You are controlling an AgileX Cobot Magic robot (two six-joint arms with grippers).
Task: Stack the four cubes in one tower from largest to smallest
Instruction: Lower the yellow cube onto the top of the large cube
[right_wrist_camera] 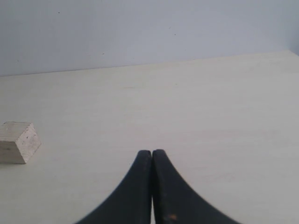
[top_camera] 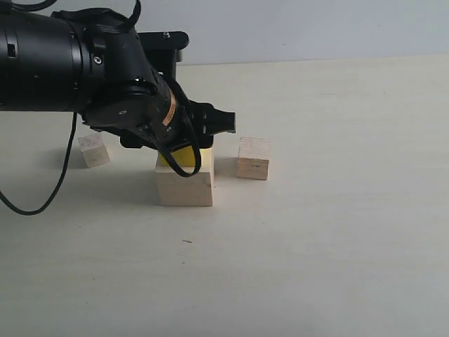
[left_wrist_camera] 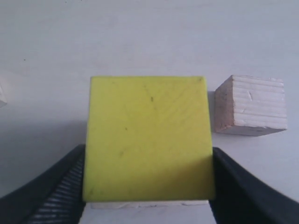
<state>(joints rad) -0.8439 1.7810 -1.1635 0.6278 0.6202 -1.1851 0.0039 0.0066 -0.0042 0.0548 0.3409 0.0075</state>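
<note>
So starting at the far left of the exterior view, the smallest wood cube (top_camera: 93,150) is sitting on its own on the surface (top_camera: 316,267), well apart from everything else, with the black left arm (top_camera: 63,60) reaching in above it. Follow that arm along and you get to the left tool (left_wrist_camera: 148,154), which is pinching the yellow cube (top_camera: 205,159). In the left wrist view you can see the ribbed black fingers (left_wrist_camera: 53,193) pressed up against both sides of it, no gap on either side. The yellow cube is right on top of the large wood cube (top_camera: 184,187), and from the wrist cam only a thin pale strip of that big one peeks out under the yellow edge. The yellow one looks pretty square to the block below, though the arm and a black cable loop (top_camera: 184,168) cover a good chunk of it in the exterior view, so I can't swear how well it's centred. Just to the right of that pair is the medium-small wood cube (top_camera: 253,158), upright on the surface, near the stack but not touching it. The right tool (right_wrist_camera: 152,154) only shows in its own wrist view: its two black fingers are pressed together with nothing between them, hanging over bare surface. There's one pale wood cube (right_wrist_camera: 17,141) at the edge of that shot, can't tell which one it is.
</note>
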